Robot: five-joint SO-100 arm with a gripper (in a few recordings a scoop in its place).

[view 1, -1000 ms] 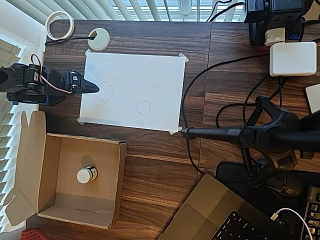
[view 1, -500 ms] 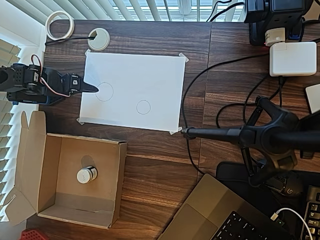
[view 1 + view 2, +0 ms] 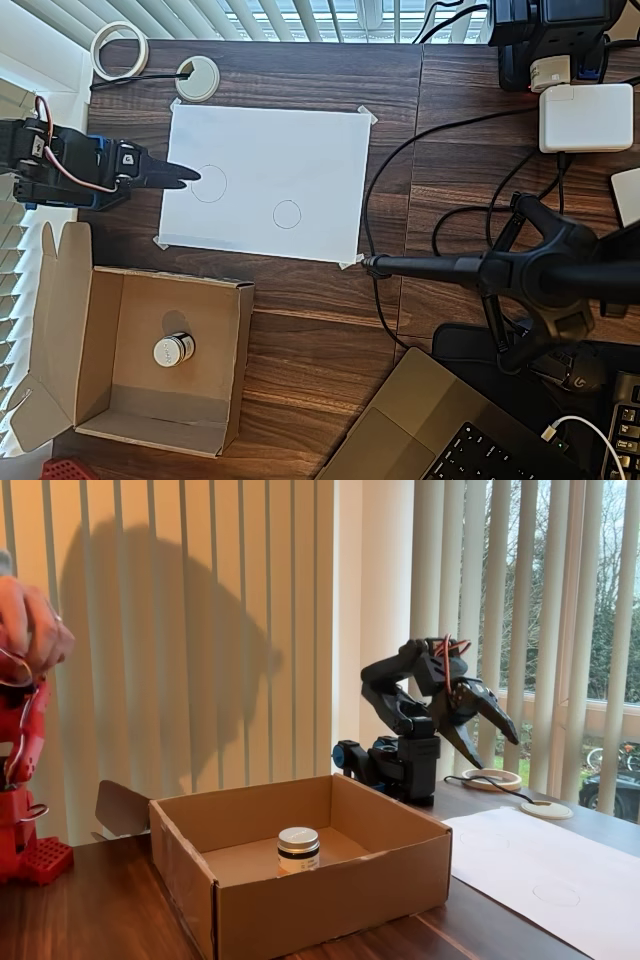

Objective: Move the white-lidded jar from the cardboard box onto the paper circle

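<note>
Overhead view, left to right: gripper [image 3: 185, 177] at the left edge of the taped white sheet [image 3: 300, 150], tips over the rim of the larger drawn circle [image 3: 209, 184], jaws well open with nothing between them; fixed view shows it [image 3: 480, 742] raised well above the table. Cardboard box [image 3: 105, 385] sits lower left, flaps open, just below the sheet. White-lidded jar [image 3: 172, 350] stands upright near the box's middle, clear of all walls; faint grey lid marks, unreadable. Paper circle [image 3: 287, 214] lies right of the larger one, bare. Dark wood-grain table [image 3: 300, 320]; narrow strip of wood between box and sheet. Right side is crowded: white power adapter [image 3: 586, 117], black camera stand [image 3: 500, 268], laptop [image 3: 440, 430], cables. Vertical blinds [image 3: 200, 630] behind.
</note>
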